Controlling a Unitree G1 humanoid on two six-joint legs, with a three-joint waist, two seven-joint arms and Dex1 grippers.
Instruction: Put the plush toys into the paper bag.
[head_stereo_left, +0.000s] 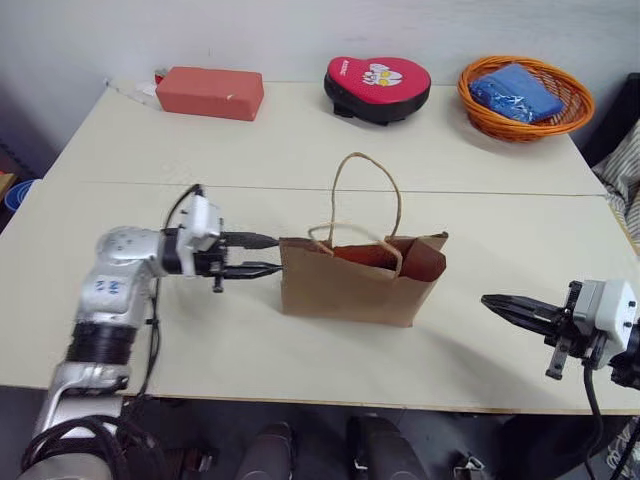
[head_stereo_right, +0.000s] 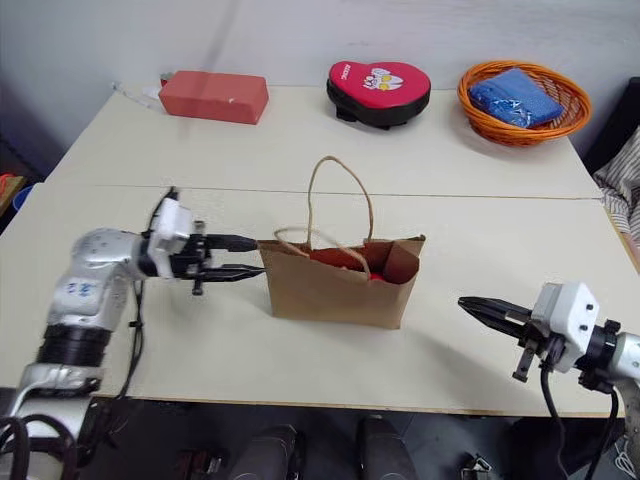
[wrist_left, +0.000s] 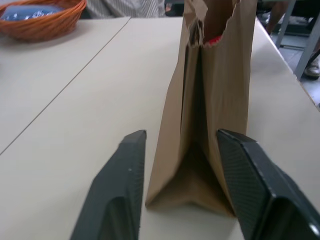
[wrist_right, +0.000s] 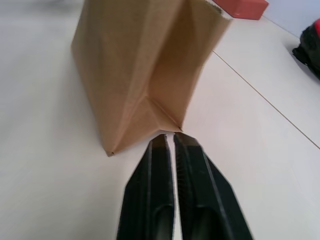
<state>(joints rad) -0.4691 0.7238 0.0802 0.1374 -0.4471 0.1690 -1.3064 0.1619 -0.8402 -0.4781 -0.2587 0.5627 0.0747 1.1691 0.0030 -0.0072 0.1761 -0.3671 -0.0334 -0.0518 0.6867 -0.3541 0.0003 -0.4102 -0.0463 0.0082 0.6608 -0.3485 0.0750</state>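
In the left eye view, the paper bag (head_stereo_left: 362, 278) is seen standing upright mid-tabletop (head_stereo_left: 300, 160), its long axis running left to right. The left end effector (head_stereo_left: 262, 255) lies level at the bag's left narrow end, fingers apart and just at the paper; it is judged the nearer arm. The right end effector (head_stereo_left: 512, 308) is well apart from the bag's right end.

In the right eye view, something red, likely one of the plush toys (head_stereo_right: 345, 259), is glimpsed inside the bag's mouth. Bare tabletop is left on all sides.

In the left wrist view, the bag's folded end sits between the spread fingers (wrist_left: 117, 192), unclamped.

In the right wrist view, the fingers (wrist_right: 150, 195) are nearly together, holding nothing, pointed at the bag's end crease.
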